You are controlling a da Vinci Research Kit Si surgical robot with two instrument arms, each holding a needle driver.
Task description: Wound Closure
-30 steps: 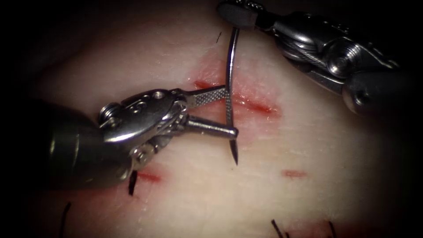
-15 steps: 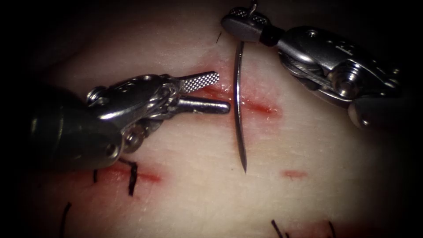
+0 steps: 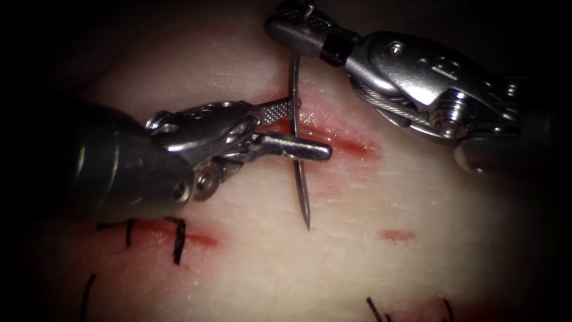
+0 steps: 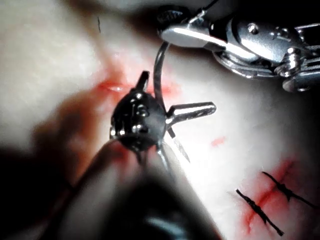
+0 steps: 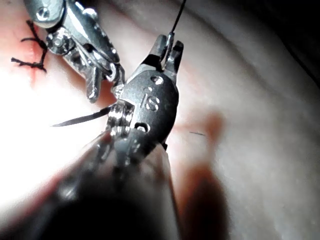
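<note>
The curved steel needle hung near-vertically at frame centre, above the pale tissue and not in it. The right silver needle driver, upper centre, clamped its blunt end. The left silver driver straddled mid-shaft, jaws parted, holding nothing.

The endoscope view is bright in the middle and dark at the edges; tissue glares (wrist views), near shafts blurred.
</note>
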